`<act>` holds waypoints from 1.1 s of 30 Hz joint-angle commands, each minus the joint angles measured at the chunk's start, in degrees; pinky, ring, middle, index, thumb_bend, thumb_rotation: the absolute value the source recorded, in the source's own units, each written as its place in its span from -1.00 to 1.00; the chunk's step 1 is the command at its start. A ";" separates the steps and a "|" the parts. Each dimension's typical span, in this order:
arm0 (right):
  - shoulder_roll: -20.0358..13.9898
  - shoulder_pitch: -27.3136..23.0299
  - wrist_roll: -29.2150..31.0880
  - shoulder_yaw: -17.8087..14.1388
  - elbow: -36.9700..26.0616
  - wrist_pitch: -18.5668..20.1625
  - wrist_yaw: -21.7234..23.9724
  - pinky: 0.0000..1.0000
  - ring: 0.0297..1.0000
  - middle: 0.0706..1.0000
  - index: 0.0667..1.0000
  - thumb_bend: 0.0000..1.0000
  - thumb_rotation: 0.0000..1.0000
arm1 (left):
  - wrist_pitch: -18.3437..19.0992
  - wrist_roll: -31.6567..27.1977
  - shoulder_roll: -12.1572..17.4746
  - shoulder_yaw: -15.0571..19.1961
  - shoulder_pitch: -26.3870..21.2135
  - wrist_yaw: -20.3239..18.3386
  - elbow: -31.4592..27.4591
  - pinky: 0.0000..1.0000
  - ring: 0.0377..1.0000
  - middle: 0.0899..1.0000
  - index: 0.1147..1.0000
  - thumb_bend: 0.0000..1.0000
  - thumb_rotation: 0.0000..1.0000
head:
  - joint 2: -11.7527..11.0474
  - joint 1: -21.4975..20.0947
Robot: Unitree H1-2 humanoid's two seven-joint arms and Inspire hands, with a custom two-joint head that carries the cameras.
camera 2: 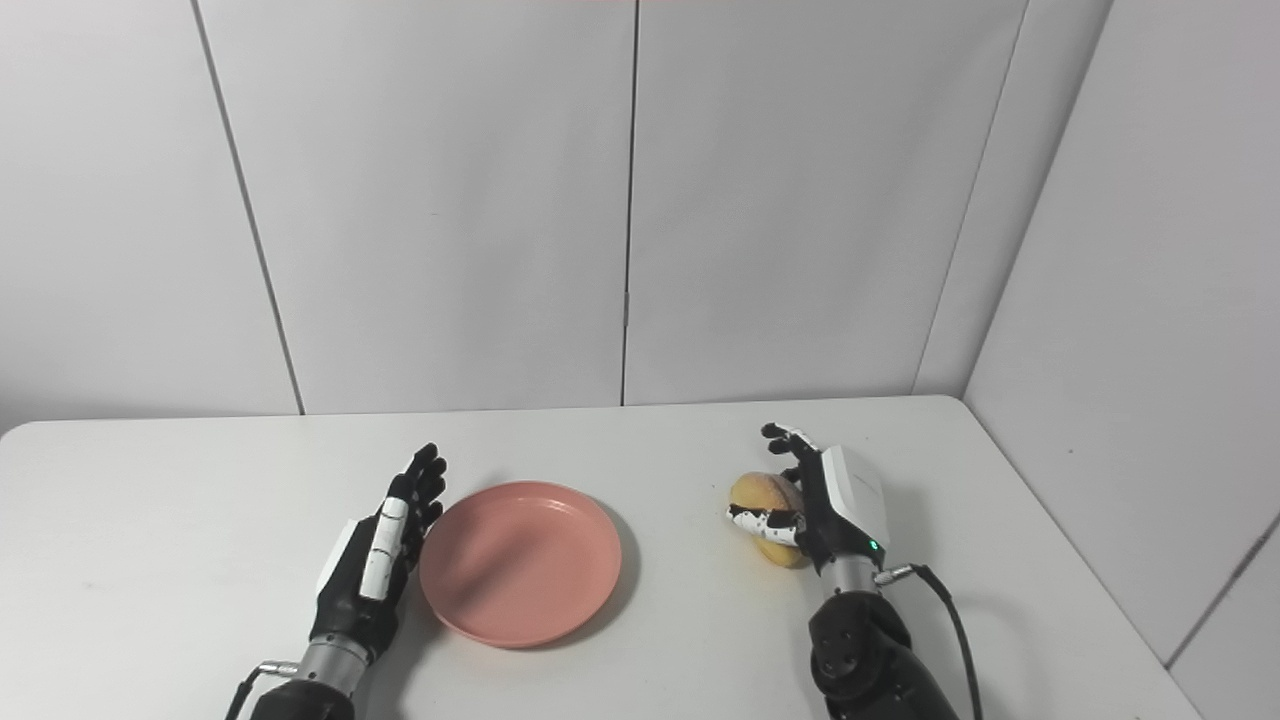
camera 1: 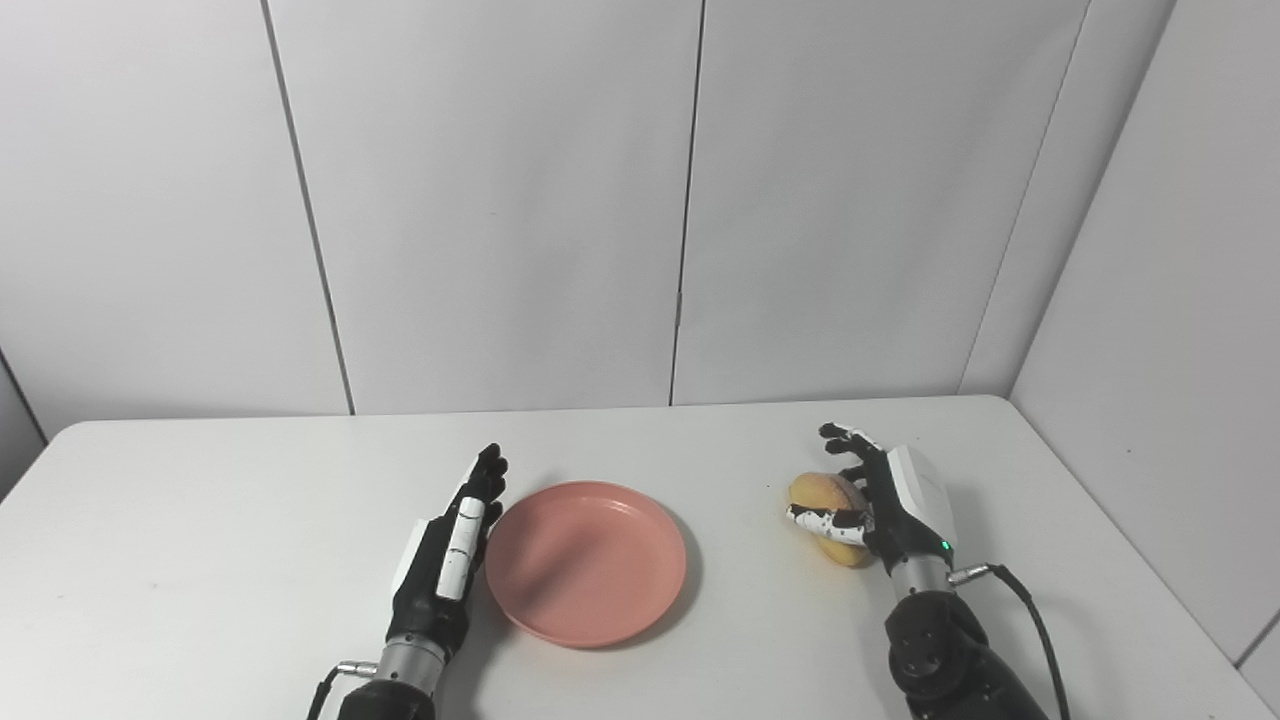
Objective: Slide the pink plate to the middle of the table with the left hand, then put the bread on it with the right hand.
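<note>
Both hands are on your white table (camera 1: 200,500). Nearest you, the left hand (camera 1: 450,560) rests on its edge with fingers straight, holding nothing, against the left rim of the pink plate (camera 1: 585,562) at mid-table. Farther right, your right hand (camera 1: 880,500) curls loosely around the bread (camera 1: 822,491), thumb across it.
</note>
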 commanded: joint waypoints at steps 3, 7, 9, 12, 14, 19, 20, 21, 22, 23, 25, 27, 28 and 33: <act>-1.30 -2.38 -2.29 1.43 -0.17 -0.53 -1.62 -0.03 0.19 0.51 0.46 -0.08 -1.00 | -0.50 -0.05 -0.31 -0.22 1.05 -0.41 -0.25 1.00 0.99 0.95 0.86 0.49 1.00 | -0.01 0.07; -1.33 -2.71 -3.74 2.02 1.36 -2.55 -5.21 -0.02 0.20 0.41 0.30 -0.09 -1.00 | -0.20 -0.07 -0.37 -0.18 0.97 -0.31 -0.32 1.00 1.00 0.96 0.86 0.52 1.00 | -0.12 0.16; -1.28 -2.80 -3.82 2.06 1.44 -2.78 -6.16 -0.09 -0.03 0.15 0.21 -0.02 -1.00 | -0.48 -0.19 -0.43 -0.06 0.92 -0.26 -0.29 1.00 0.99 0.95 0.85 0.51 1.00 | -0.03 0.12; -1.10 -2.73 -3.79 2.00 0.62 -1.66 -6.35 -0.21 -0.17 -0.01 0.12 0.03 -1.00 | -0.79 -0.32 -0.33 -0.02 0.79 -0.50 0.03 1.00 0.99 0.95 0.86 0.49 1.00 | -0.04 0.13; -0.96 -2.71 -3.79 1.94 0.35 -1.12 -6.45 -0.31 -0.20 -0.03 0.08 0.04 -1.00 | -1.05 -0.48 -0.40 0.16 0.73 -0.41 0.24 1.00 0.98 0.94 0.85 0.48 1.00 | -0.04 0.13; -0.85 -2.64 -4.53 2.03 -0.18 -1.01 -7.31 -0.42 -0.29 -0.17 -0.02 0.02 -1.00 | -0.52 -1.03 -0.32 0.41 0.46 -0.87 0.45 1.00 0.99 0.95 0.87 0.49 1.00 | -0.10 0.17; -0.77 -2.56 -4.50 1.93 -0.47 -0.94 -7.36 -0.42 -0.29 -0.18 -0.02 0.02 -1.00 | -0.52 -1.08 -0.37 0.50 0.45 -0.84 0.47 1.00 0.99 0.95 0.86 0.48 1.00 | -0.09 0.15; -0.72 -2.51 -4.52 1.86 -0.69 -0.94 -7.47 -0.40 -0.29 -0.18 -0.03 0.02 -1.00 | -0.51 -0.99 -0.37 0.51 0.45 -0.81 0.49 1.00 0.99 0.95 0.85 0.48 1.00 | -0.08 0.18; -0.65 -2.49 -4.52 1.77 -0.83 -1.02 -7.69 -0.40 -0.28 -0.17 -0.03 0.02 -1.00 | -0.56 -0.96 -0.40 0.55 0.45 -0.76 0.50 1.00 0.99 0.95 0.85 0.48 1.00 | -0.07 0.19; -0.58 -2.48 -4.47 1.66 -0.90 -1.33 -8.01 -0.39 -0.28 -0.17 -0.03 0.02 -1.00 | -0.45 -0.92 -0.42 0.56 0.49 -0.73 0.39 1.00 0.99 0.94 0.85 0.49 1.00 | -0.07 0.19; -0.50 -2.49 -4.32 1.48 -1.06 -1.75 -8.42 -0.40 -0.28 -0.17 -0.03 0.02 -1.00 | -0.43 -1.00 -0.52 0.65 0.47 -0.69 0.40 1.00 0.99 0.94 0.85 0.47 1.00 | -0.10 0.27; -0.46 -2.47 -4.12 1.35 -1.23 -2.20 -8.70 -0.40 -0.28 -0.16 -0.03 0.02 -1.00 | -0.57 -1.08 -0.60 0.73 0.42 -0.70 0.51 1.00 0.99 0.94 0.85 0.46 1.00 | -0.15 0.31; -0.46 -2.40 -3.95 1.25 -1.49 -2.80 -9.04 -0.40 -0.27 -0.16 -0.03 0.02 -1.00 | -0.75 -1.01 -0.58 0.71 0.38 -0.74 0.64 1.00 0.99 0.94 0.85 0.46 1.00 | -0.22 0.30; -0.36 -1.83 -3.62 0.93 -4.17 -3.79 -9.69 -0.40 -0.27 -0.15 -0.04 0.02 -1.00 | -1.05 -1.07 -0.68 0.74 0.29 -0.87 0.91 1.00 0.98 0.95 0.87 0.46 1.00 | -0.30 0.40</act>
